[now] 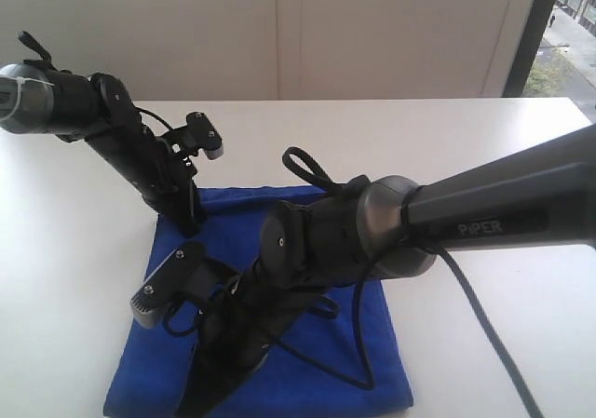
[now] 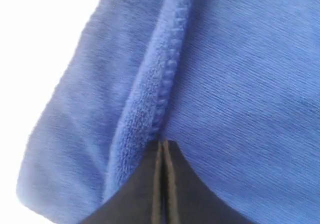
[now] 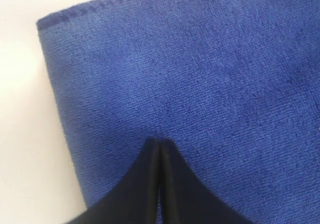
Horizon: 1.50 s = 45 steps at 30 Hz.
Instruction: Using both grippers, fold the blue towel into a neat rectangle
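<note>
The jaws of the left gripper point(image 2: 163, 145) are pressed together, with only a thin seam between the two dark fingers. Their tips meet the blue towel point(image 2: 240, 84) exactly where a raised ridge of stitched edge point(image 2: 167, 84) starts. The ridge runs away from the tips like a small fold standing off the cloth. I cannot tell whether any cloth is pinched between the fingers. Blue fabric lies on both sides of the tips, and a strip of the white surface point(image 2: 40, 44) shows past one side of the towel.

The jaws of the right gripper point(image 3: 159, 144) are also closed, finger against finger. Their tips rest on or just above flat, fuzzy cloth, inside the towel's border rather than on it. One corner of the towel point(image 3: 44, 23) sits near these tips, with hemmed edges leading away from it on two sides and bare surface beyond them.

In the exterior view the towel is spread on the surface as a rough rectangle. The left gripper comes down at its far edge, towards the left end. The right arm point(image 1: 484, 213) reaches in from the right, crosses above the cloth and drops its gripper over the near left part, close to the bottom of the frame. The two grippers are apart along the towel's left side. A black cable point(image 1: 365, 343) from the right arm trails across the cloth.
</note>
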Available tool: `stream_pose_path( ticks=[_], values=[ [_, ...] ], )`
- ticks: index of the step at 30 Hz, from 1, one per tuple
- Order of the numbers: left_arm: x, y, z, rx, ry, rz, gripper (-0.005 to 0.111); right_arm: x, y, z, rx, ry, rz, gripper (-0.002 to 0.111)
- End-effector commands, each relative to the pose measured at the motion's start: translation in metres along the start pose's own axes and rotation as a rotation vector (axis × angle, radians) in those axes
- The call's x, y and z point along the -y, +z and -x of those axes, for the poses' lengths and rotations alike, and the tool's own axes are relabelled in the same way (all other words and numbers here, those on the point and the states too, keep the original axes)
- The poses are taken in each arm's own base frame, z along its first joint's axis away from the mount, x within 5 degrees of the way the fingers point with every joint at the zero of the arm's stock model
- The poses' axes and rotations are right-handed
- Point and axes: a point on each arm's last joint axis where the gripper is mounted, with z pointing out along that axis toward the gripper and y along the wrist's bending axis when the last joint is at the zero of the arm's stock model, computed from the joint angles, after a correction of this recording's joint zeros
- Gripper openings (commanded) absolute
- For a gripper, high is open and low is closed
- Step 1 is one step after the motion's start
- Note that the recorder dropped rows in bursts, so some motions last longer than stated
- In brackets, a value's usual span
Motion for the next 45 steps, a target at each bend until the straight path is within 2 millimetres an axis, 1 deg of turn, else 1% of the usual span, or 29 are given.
stream_pose_path(
  ticks=[1, 11, 15, 18, 21, 24, 26, 28, 30, 32, 35, 38, 40, 45],
  values=[
    [-0.008, -0.001, 0.005, 0.041, 0.008, 0.085, 0.000, -0.001, 0.011, -0.010, -0.061, -0.023, 0.025, 0.000],
    [-0.025, -0.004, 0.011, 0.098, 0.062, 0.275, 0.000, -0.002, 0.011, -0.010, -0.066, -0.023, 0.031, 0.000],
    [-0.029, -0.001, 0.006, 0.079, 0.086, 0.294, 0.000, -0.002, 0.011, -0.010, -0.066, -0.023, 0.031, 0.000],
    [-0.030, -0.001, 0.000, 0.060, 0.063, 0.267, 0.000, -0.002, 0.011, -0.010, -0.066, -0.023, 0.031, 0.000],
    [-0.030, -0.016, 0.007, 0.092, 0.015, 0.285, 0.000, -0.002, 0.011, -0.010, -0.066, -0.023, 0.031, 0.000],
    [-0.029, -0.044, 0.018, 0.135, 0.029, 0.321, 0.000, -0.002, 0.011, -0.010, -0.066, -0.023, 0.031, 0.000],
    [-0.023, -0.060, 0.021, 0.131, 0.035, 0.290, 0.000, -0.002, 0.011, -0.010, -0.066, -0.023, 0.031, 0.000],
    [-0.016, -0.066, 0.021, 0.115, 0.020, 0.224, 0.000, -0.001, 0.011, -0.011, -0.065, -0.023, 0.029, 0.000],
    [-0.009, -0.061, 0.018, 0.085, 0.000, 0.132, 0.000, -0.001, 0.012, -0.011, -0.068, -0.022, 0.030, 0.000],
    [-0.006, -0.047, 0.011, 0.042, 0.002, 0.073, 0.000, -0.001, 0.013, -0.011, -0.070, -0.022, 0.030, 0.000],
    [-0.008, -0.026, 0.003, 0.011, -0.009, 0.051, 0.000, -0.001, 0.014, -0.013, -0.079, -0.020, 0.037, 0.000],
    [-0.011, -0.007, -0.003, 0.001, -0.019, 0.064, 0.000, -0.002, 0.015, -0.015, -0.090, -0.019, 0.046, 0.000],
    [-0.014, 0.001, -0.006, -0.001, -0.017, 0.084, 0.000, -0.003, 0.015, -0.015, -0.095, -0.019, 0.051, 0.000],
    [-0.022, 0.011, -0.009, -0.004, 0.019, 0.155, 0.000, -0.003, 0.015, -0.015, -0.097, -0.019, 0.053, 0.000]
  ],
)
